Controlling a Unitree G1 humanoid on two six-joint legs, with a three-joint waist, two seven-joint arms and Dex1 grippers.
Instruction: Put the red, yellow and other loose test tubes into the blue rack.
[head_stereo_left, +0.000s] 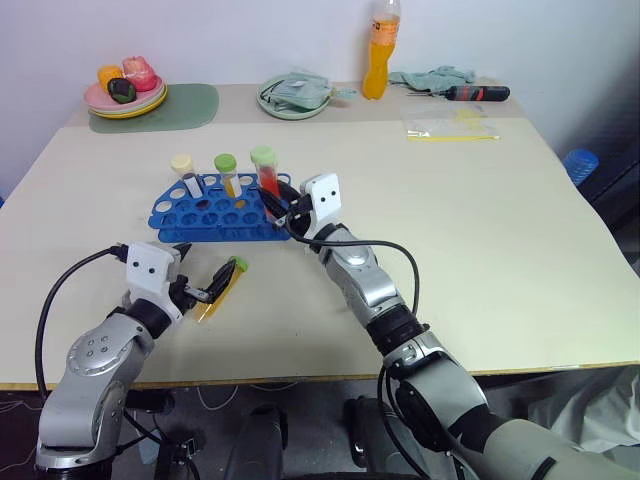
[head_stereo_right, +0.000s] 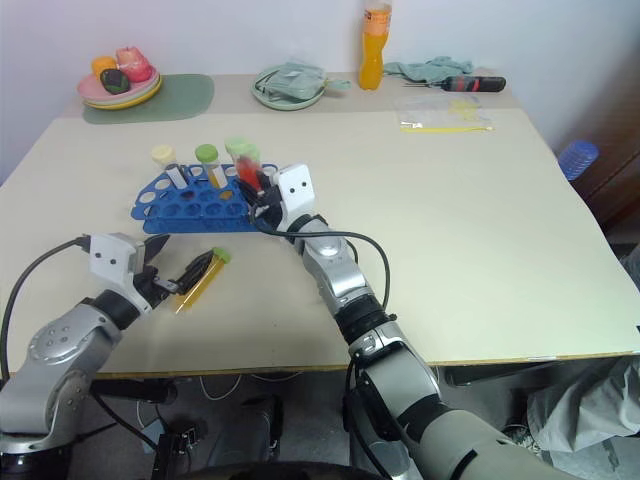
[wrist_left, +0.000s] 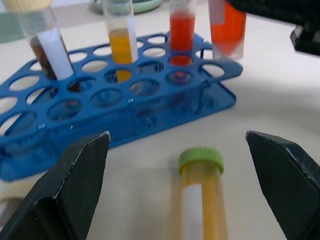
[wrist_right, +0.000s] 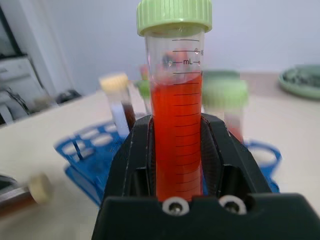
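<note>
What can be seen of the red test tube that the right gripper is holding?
The red test tube is a clear plastic tube with a light green screw cap and printed millilitre marks on its wall. Red liquid fills it to just below the top marks. It stands upright, clamped between the two black fingers of the right gripper, which is shut on its lower part. It is at the right end of the blue rack, where other tubes already stand.

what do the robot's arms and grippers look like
Both arms are silver-grey metal with black joint rings, and a black cable loops loose along each one. Each wrist carries a white box with two small dark dots. The left gripper and right gripper each have two black fingers: broad, flat and wedge-shaped. The right gripper's black base shows two silver screws.
</note>
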